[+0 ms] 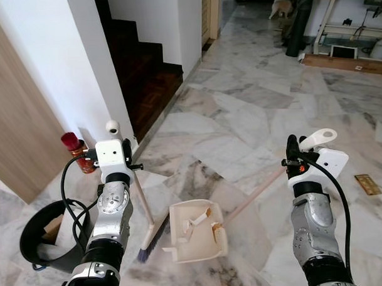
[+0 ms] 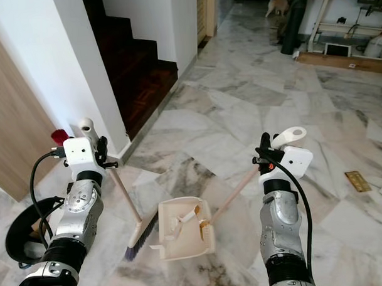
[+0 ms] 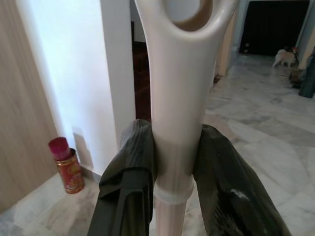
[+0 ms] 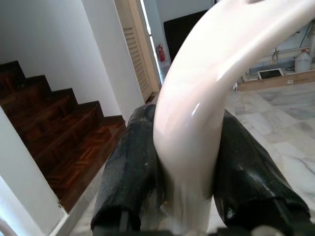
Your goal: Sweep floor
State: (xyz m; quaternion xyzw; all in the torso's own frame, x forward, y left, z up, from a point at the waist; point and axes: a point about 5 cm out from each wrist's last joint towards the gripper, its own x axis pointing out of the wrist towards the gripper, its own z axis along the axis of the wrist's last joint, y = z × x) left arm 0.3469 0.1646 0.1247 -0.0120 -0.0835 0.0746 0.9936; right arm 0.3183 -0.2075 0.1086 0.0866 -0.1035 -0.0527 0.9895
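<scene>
Marble floor [image 1: 253, 116] carries the broom [image 1: 145, 226], bristles down beside the cream dustpan [image 1: 195, 234]. Left gripper [image 3: 173, 162] clamps the broom's handle top; right gripper [image 4: 184, 169] clamps the dustpan's long handle. Left wrist view adds a red can [image 3: 66, 164] by the white wall [image 3: 74, 73]

Glossy, veined marble floor [image 1: 252, 109] gleamed underfoot. The broom [image 1: 145, 213] showed a smooth cream plastic handle top, pale shaft, and rough dark bristles. The dustpan [image 1: 195, 231] looked matt cream plastic. The left end effector [image 3: 170, 162] pads were matt black rubber, slightly scuffed. Dark polished wood covered the stairs [image 1: 144, 69]; a shiny metal can [image 1: 78, 153] stood near.
</scene>
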